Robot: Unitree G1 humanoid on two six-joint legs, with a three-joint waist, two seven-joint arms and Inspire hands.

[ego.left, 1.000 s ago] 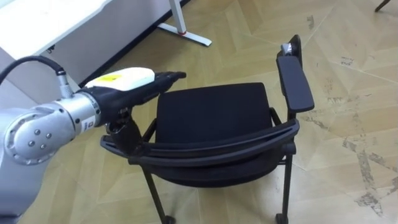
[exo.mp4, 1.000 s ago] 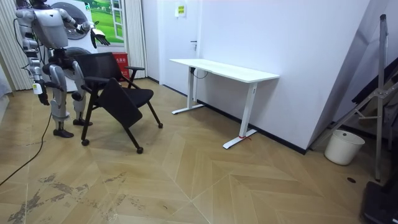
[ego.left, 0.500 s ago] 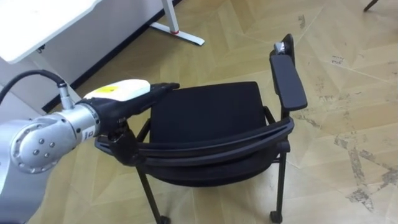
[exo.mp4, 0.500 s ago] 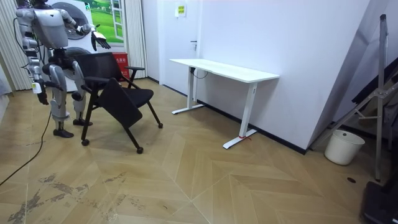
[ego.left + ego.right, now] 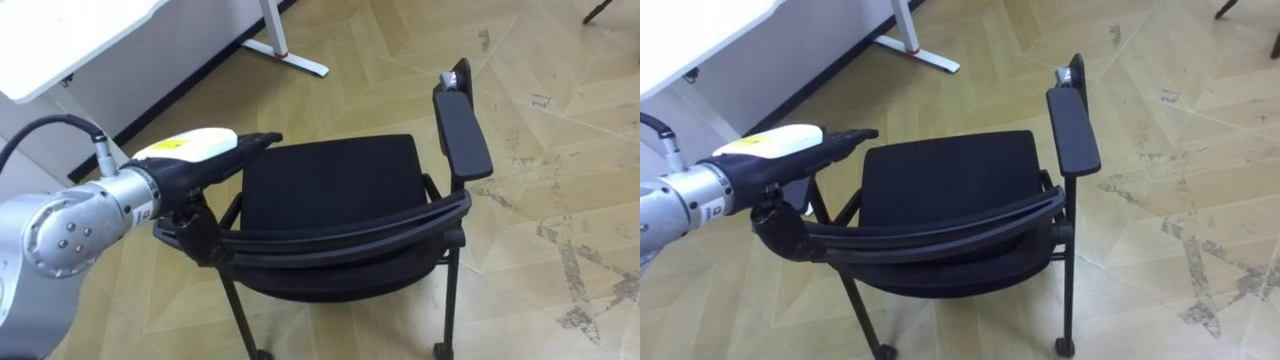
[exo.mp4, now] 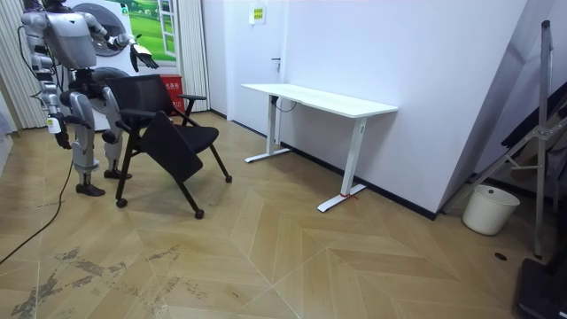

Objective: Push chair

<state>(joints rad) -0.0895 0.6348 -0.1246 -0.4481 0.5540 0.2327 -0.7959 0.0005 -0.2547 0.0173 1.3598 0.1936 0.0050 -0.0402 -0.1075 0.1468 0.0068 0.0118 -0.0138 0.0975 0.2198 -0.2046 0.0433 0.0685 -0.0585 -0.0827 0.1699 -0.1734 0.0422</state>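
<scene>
- Left hand [image 5: 213, 160]: fingers straight and flat, above the left end of the backrest of the chair [image 5: 330, 185].
- Right hand [image 6: 56, 125]: hangs at the robot's side; open.
- Robot stands behind the chair.

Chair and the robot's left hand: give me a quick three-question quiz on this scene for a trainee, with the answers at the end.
1. True or false: the left hand has its fingers curled round the backrest of the chair.
2. What stands beyond the chair, toward the robot's left? A) a white desk B) a sofa C) a fridge
3. Fill in: the chair's seat is ____ in colour.
Key: 1 false, the fingers lie straight, over the chair's left side. 2 A. 3 black.
</scene>
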